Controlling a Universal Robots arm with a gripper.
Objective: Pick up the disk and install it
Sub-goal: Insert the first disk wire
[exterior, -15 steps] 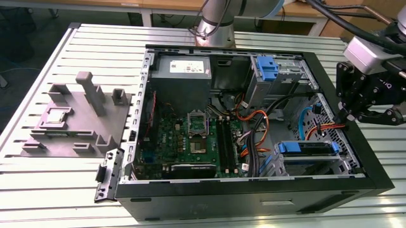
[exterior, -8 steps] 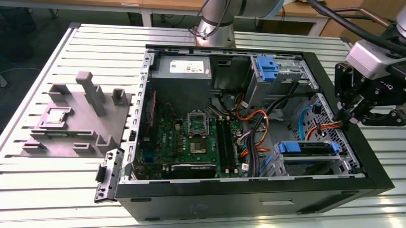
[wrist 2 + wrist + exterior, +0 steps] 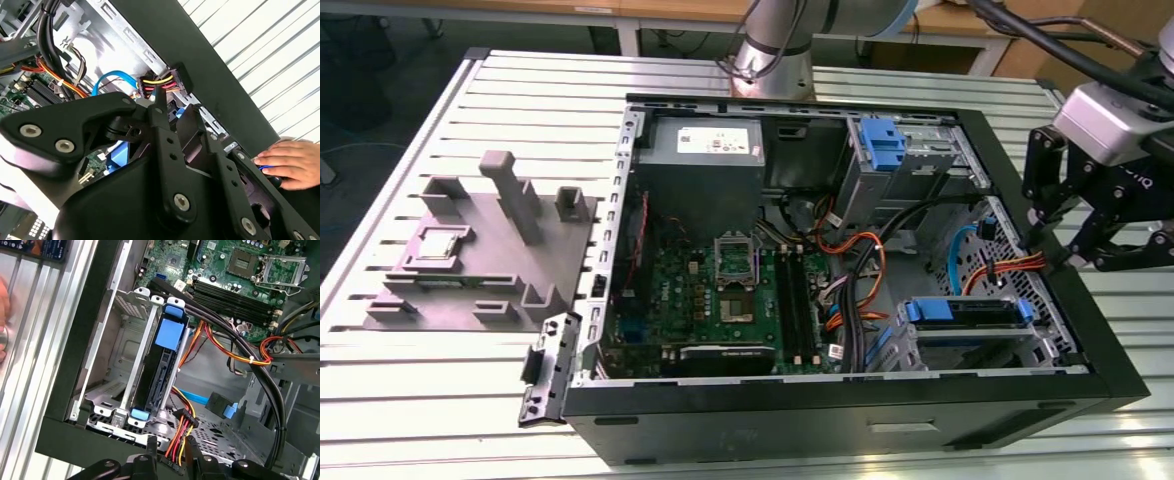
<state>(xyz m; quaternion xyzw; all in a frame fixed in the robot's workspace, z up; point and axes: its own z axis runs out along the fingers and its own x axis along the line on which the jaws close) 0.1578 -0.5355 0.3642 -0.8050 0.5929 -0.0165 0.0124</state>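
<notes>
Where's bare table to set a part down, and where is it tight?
Free: near and far strips of table either side of the fixture, at the exterior view's left. Tight: cables between motherboard and disk; gripper at the case wall beside it.

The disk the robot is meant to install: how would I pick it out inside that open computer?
Find the open black computer case, then the metal cage in its near corner at the exterior view's right. The disk sits slotted in it, framed in bright blue, unlike the bare grey slot beside it.
</notes>
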